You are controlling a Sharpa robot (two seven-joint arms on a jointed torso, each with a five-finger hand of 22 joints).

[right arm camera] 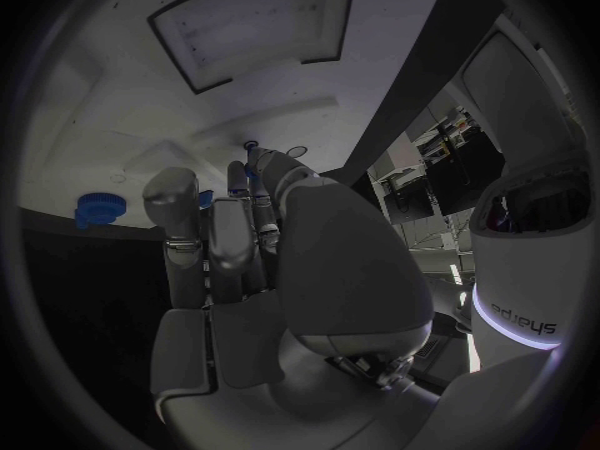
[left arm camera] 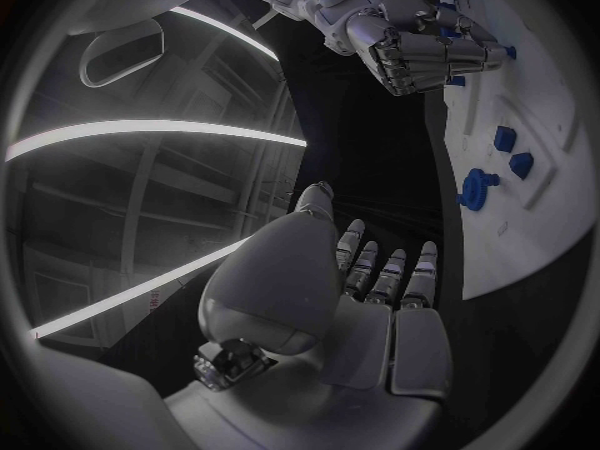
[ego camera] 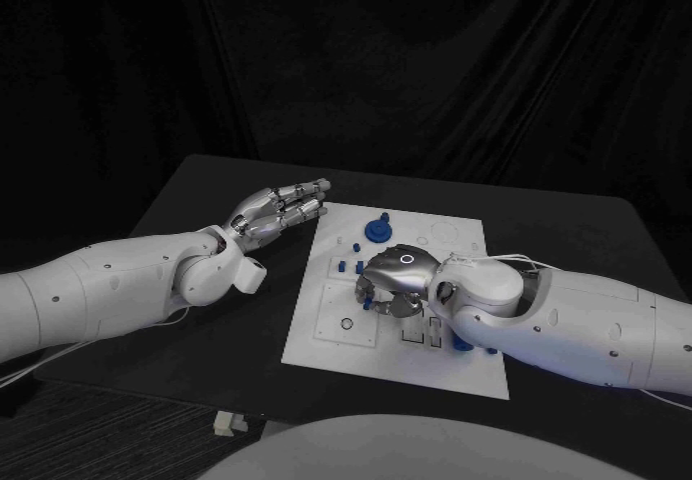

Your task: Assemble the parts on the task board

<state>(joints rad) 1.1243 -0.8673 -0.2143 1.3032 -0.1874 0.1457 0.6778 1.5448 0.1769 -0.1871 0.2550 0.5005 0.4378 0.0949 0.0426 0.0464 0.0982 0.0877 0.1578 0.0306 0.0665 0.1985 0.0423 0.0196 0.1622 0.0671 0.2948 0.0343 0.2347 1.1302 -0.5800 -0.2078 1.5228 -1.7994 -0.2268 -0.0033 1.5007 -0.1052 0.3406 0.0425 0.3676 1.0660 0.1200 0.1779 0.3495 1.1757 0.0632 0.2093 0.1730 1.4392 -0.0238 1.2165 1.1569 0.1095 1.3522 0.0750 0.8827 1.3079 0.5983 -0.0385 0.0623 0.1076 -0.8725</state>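
Right silver hand over the white task board; left silver hand off its edge.

Right hand hangs above the board's middle, fingers curled downward; whether they hold anything, I cannot tell. Left hand hovers beside the board's far left corner, fingers straight, close together, empty. Blue round gear-like part stands beyond the right hand.

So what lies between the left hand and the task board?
Only bare black table; head view shows the left hand just off the task board edge.
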